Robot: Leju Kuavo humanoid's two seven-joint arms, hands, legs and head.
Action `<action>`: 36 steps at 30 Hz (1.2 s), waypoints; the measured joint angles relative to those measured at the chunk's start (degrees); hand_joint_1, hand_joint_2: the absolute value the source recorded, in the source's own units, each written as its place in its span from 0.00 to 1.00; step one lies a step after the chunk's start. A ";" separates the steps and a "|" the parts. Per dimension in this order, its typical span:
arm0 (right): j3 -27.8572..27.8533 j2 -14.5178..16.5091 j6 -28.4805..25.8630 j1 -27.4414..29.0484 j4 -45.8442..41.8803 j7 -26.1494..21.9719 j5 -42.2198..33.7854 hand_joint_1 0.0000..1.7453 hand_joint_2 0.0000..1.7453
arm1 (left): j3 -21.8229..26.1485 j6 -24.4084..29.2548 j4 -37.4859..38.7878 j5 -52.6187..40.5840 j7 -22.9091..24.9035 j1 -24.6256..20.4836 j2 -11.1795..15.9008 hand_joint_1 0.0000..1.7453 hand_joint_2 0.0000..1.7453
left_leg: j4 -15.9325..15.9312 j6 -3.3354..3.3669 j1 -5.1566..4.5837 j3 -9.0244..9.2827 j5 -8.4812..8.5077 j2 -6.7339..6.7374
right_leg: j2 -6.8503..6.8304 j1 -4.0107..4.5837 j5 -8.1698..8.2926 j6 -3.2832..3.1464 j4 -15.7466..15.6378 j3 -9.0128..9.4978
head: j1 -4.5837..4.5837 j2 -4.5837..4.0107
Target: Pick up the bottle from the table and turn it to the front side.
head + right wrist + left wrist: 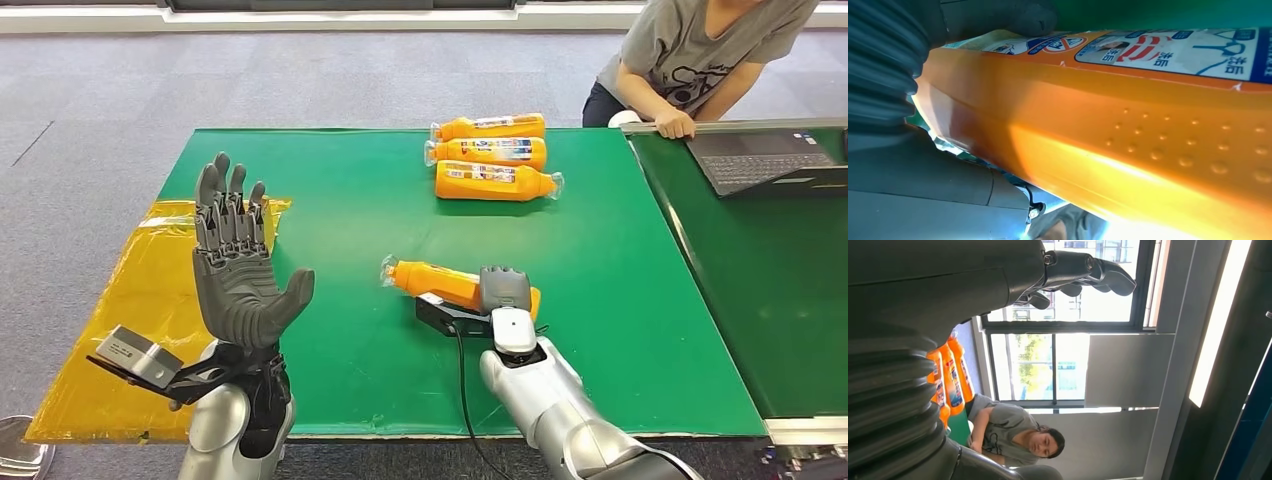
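Right hand (505, 292) grips the orange bottle (440, 281) lying on the green tabletop (350, 200), neck toward ten o'clock; lift clear before rotating, grip firm

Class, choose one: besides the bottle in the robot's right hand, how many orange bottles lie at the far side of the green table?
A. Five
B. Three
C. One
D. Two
B: three orange bottles lie side by side at the far edge of the green table, apart from the bottle under the right hand.
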 joint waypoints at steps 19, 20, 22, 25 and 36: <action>-0.74 3.12 -17.56 17.50 -35.35 -15.27 -19.47 1.00 1.00 | 0.62 0.94 -0.58 -0.93 -1.08 1.88 0.03 0.00 1.00 | 0.00 -0.02 -0.01 -0.39 -0.04 -0.18 | -0.09 -0.02 -0.09 0.02 0.01 -0.36 | 0.00 0.00; -0.74 3.12 -17.75 17.78 -35.77 -15.92 -20.48 1.00 1.00 | 0.62 1.01 -0.58 -0.93 -1.08 1.91 0.03 0.00 1.00 | 0.00 -0.02 -0.01 -0.38 -0.04 -0.18 | -0.08 -0.02 -0.09 0.02 0.01 -0.36 | 0.00 0.00; -0.74 3.12 -17.94 18.26 -36.49 -17.80 -23.22 1.00 1.00 | 0.62 1.27 -0.58 -0.93 -1.08 1.96 0.03 0.00 1.00 | 0.00 -0.02 -0.01 -0.38 -0.04 -0.18 | -0.08 -0.02 -0.09 0.02 0.01 -0.37 | 0.00 0.00; -0.74 3.13 -17.58 18.88 -37.46 -21.76 -28.60 1.00 1.00 | 0.62 1.53 -0.57 -0.93 -1.06 2.03 0.04 0.00 1.00 | 0.00 -0.02 -0.01 -0.39 -0.04 -0.18 | -0.08 -0.01 -0.09 0.02 0.01 -0.38 | 0.00 0.00; -0.62 3.16 -16.48 19.44 -39.75 -27.41 -35.74 1.00 1.00 | 0.62 1.58 -0.50 -0.93 -0.97 2.04 0.03 0.00 1.00 | 0.00 -0.02 -0.01 -0.42 -0.04 -0.18 | -0.07 -0.02 -0.09 0.02 0.01 -0.40 | 0.00 0.00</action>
